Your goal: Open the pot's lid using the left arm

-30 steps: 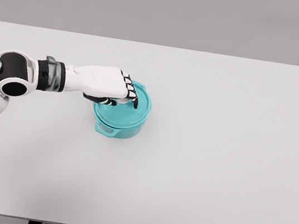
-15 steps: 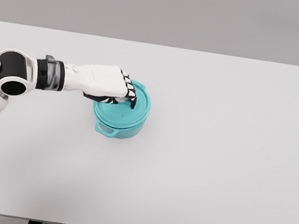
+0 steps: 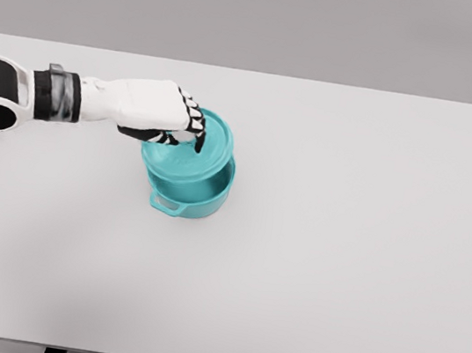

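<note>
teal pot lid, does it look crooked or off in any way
Yes: the round teal lid is off the teal pot, raised and shifted to the picture's left, so it no longer lines up with the rim. The left robot hand grips it from above.

Left hand grips lid above pot.

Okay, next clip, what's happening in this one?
The robot's left hand grips the teal lid from above and holds it raised and shifted to the left of the matching teal pot, which sits on the white table. The pot's front and right rim are uncovered, but the lid overlaps the rest of the opening. The right arm is out of view.
</note>
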